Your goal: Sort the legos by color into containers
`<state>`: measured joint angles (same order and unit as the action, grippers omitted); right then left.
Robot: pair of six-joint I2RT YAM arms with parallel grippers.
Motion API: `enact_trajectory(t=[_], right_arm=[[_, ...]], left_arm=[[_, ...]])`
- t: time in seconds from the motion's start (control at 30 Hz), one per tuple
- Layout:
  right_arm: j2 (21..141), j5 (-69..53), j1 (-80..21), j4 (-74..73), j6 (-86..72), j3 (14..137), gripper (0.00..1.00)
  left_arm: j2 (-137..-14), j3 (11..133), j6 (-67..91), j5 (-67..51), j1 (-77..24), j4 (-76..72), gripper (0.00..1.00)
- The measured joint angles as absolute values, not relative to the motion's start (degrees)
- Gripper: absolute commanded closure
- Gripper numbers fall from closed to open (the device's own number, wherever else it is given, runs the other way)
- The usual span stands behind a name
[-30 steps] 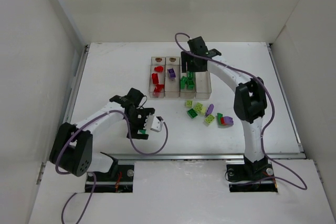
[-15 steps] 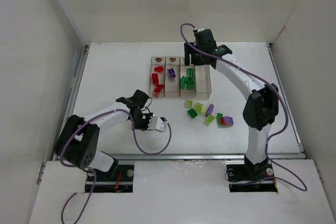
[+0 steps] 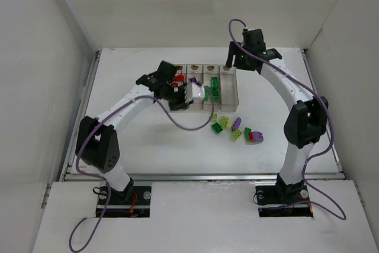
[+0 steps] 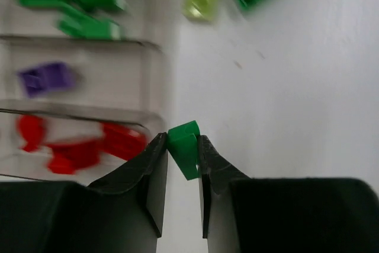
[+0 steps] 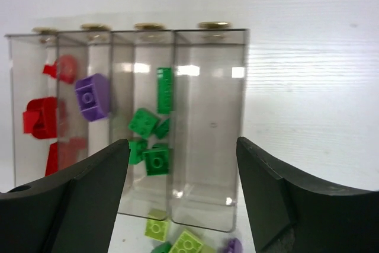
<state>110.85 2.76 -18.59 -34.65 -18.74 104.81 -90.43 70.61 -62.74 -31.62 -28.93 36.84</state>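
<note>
Green lego (image 4: 187,157) clamped in left hand (image 4: 181,142), arm stretched to frame centre, right hand (image 5: 182,146) gaping upper right, containers (image 4: 89,111) blurred close-up.

White table (image 3: 177,152) bears the containers (image 3: 230,94) and loose legos (image 3: 225,124) (clustered nearby).

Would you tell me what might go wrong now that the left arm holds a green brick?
The green brick sits tilted at the very tips of the left fingers, so it may slip. It hangs beside the red bin, not the green bin; releasing here would likely missort it.
</note>
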Motion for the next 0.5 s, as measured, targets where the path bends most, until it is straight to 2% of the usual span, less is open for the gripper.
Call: enact_trajectory(t=[0.17, 0.37, 0.5], right_arm=[[105.62, 6.26, -16.03, -33.41, -20.51, 100.14, 0.19], [102.45, 10.09, -15.92, -31.81, -21.02, 98.45, 0.18], [102.39, 11.73, -14.63, -31.70, -21.12, 98.45, 0.17]], left_arm=[[-99.83, 88.05, -45.52, -35.53, -28.93, 23.35, 1.00], [-114.39, 96.90, -30.55, -33.65, -28.93, 9.61, 0.97], [-122.43, 97.67, -24.49, -32.18, -28.97, 3.81, 0.94]])
